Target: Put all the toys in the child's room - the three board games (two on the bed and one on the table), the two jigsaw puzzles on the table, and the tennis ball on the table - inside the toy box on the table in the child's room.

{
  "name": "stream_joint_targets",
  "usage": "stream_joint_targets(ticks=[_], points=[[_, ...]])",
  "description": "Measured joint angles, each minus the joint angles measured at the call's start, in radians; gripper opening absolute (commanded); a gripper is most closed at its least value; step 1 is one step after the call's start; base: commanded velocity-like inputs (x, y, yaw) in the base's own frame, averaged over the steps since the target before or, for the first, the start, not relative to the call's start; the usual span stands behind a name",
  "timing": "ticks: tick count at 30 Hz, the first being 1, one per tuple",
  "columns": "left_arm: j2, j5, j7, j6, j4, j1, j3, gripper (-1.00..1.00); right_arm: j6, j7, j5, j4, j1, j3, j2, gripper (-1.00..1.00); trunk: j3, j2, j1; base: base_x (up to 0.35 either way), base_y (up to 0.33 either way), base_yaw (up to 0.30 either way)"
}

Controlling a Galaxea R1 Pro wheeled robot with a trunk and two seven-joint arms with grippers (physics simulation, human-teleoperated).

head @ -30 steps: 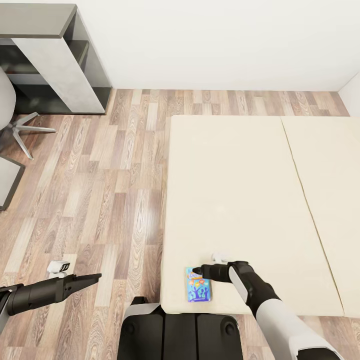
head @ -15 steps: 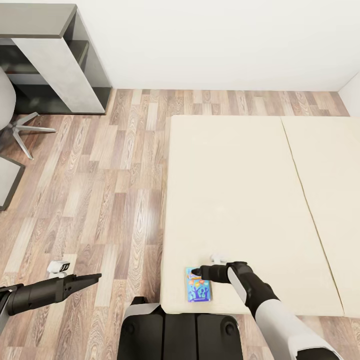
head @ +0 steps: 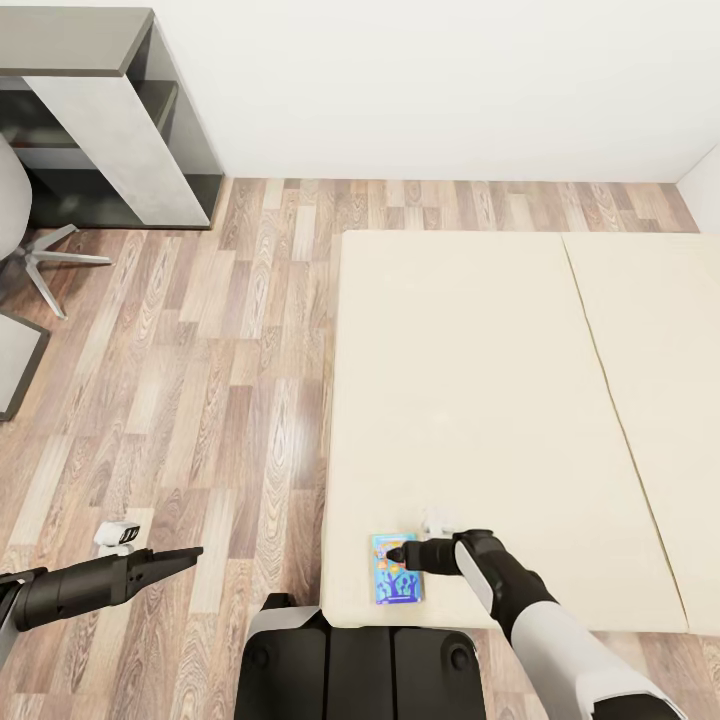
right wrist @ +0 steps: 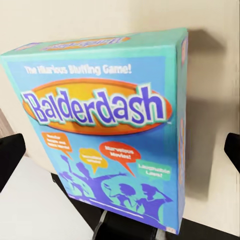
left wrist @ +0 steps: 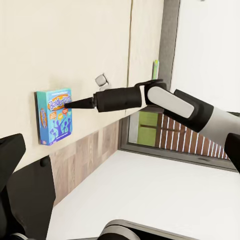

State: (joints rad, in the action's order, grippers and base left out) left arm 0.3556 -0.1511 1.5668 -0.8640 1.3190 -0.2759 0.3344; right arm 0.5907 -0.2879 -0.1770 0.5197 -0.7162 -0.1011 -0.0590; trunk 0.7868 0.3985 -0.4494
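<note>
1. The blue game (head: 397,581) lies flat on the bed (head: 470,400), at its near left corner, close to both the near edge and the left edge. In my right wrist view the lid (right wrist: 107,135) reads "Balderdash" in purple on an orange oval, with small speech bubbles and purple figures below.
2. My right gripper (head: 397,552) reaches from the right and sits over the far end of the game. My left wrist view shows its dark tip (left wrist: 75,103) right at the lid; I cannot tell if it touches.
3. My right wrist view shows one dark finger (right wrist: 10,150) at each side edge of the picture, spread wide, with the game between them, so these fingers are parted and grip nothing.
4. My left gripper (head: 190,553) hangs over the wood floor (head: 200,380) to the left of the bed, well apart from the game. Its fingers are spread wide with nothing between them.
5. The small white object (head: 120,535) just beyond my left arm is its wrist camera.
6. Far left stands a dark grey shelf unit (head: 110,110) against the white wall (head: 450,80), with a chair's star base (head: 50,260) beside it.
</note>
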Motion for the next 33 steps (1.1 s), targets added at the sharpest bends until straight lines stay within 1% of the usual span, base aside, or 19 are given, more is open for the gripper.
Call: stream_joint_targets(ticks=[33], points=[[0.0,0.0,0.0,-0.002,0.0,0.0,0.0,1.0,-0.004,0.005,0.001,-0.006,0.0,-0.003,-0.008,1.0,0.0,0.0,0.0,0.0,0.001,0.0]])
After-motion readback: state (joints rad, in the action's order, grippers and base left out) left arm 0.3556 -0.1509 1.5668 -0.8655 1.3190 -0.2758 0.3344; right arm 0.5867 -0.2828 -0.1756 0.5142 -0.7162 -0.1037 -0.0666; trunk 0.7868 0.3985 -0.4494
